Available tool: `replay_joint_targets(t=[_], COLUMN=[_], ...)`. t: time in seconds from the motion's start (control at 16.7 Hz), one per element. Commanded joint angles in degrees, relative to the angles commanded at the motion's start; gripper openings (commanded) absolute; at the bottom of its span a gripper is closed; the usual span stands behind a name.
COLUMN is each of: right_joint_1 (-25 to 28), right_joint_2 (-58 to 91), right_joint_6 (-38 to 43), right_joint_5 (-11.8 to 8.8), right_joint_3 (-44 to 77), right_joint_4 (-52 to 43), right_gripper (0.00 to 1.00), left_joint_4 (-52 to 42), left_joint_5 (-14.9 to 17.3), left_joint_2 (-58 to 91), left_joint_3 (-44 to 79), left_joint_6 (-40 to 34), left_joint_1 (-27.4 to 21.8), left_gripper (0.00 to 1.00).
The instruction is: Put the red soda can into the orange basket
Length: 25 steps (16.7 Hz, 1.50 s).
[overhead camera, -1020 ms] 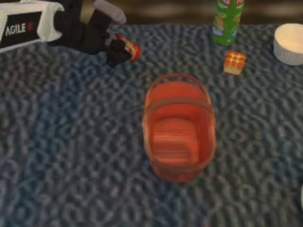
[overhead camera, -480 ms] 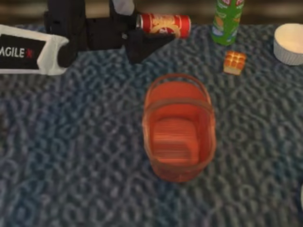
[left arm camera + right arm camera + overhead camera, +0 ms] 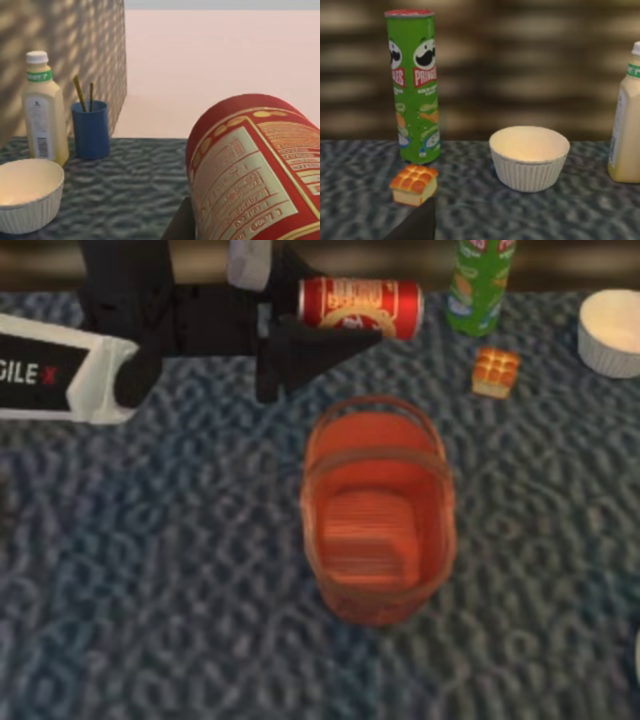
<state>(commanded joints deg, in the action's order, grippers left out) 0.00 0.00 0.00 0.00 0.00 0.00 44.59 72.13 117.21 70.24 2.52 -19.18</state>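
Observation:
The red soda can (image 3: 362,306) hangs on its side in the air over the back of the table, with my left gripper (image 3: 318,312) shut on it. In the left wrist view the can (image 3: 255,170) fills the near right, its cream label facing the camera, and one dark finger (image 3: 182,226) sits against it. The orange basket (image 3: 312,490) stands in the middle of the table, handle arched across it and nothing inside. The can is just behind the basket's far rim. My right arm stays parked beyond the top view's right edge.
A green chip tube (image 3: 478,280), a small bread cube (image 3: 496,372) and a white ribbed bowl (image 3: 612,332) stand at the back right. The left wrist view also shows a cream bottle (image 3: 44,110) and a blue cup (image 3: 91,129) behind the bowl.
My left gripper has lifted the can off the table at the back left and carried it to the right, still on its side. The basket has not moved.

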Motion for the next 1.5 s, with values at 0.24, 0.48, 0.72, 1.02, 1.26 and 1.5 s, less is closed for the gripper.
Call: replay_joint_targets(t=[0.24,0.48,0.72,1.02,1.26,1.5], right_joint_1=[0.0,0.0,0.0,0.0,0.0,0.0], right_joint_2=[0.0,0.0,0.0,0.0,0.0,0.0], right_joint_6=[0.0,0.0,0.0,0.0,0.0,0.0], right_joint_5=[0.0,0.0,0.0,0.0,0.0,0.0], right_joint_3=[0.0,0.0,0.0,0.0,0.0,0.0], right_joint_4=[0.0,0.0,0.0,0.0,0.0,0.0], right_gripper=[1.0,1.0,1.0,1.0,1.0,1.0], left_joint_4=[0.1,6.7,17.1,19.2,19.2,19.2], left_joint_5=[0.0,0.2,0.2,0.1,0.1,0.1], left_joint_2=[0.4,6.0,13.4,15.2,15.2,15.2], left_joint_3=[0.2,-1.0,-3.0,-3.7,-3.7,-3.7], left_joint_6=[0.1,0.1,-0.2,-0.3,-0.3,-0.3], left_joint_1=[0.3,0.6,1.3,1.5,1.5,1.5], left_gripper=[0.0,0.0,0.0,0.0,0.23,0.53])
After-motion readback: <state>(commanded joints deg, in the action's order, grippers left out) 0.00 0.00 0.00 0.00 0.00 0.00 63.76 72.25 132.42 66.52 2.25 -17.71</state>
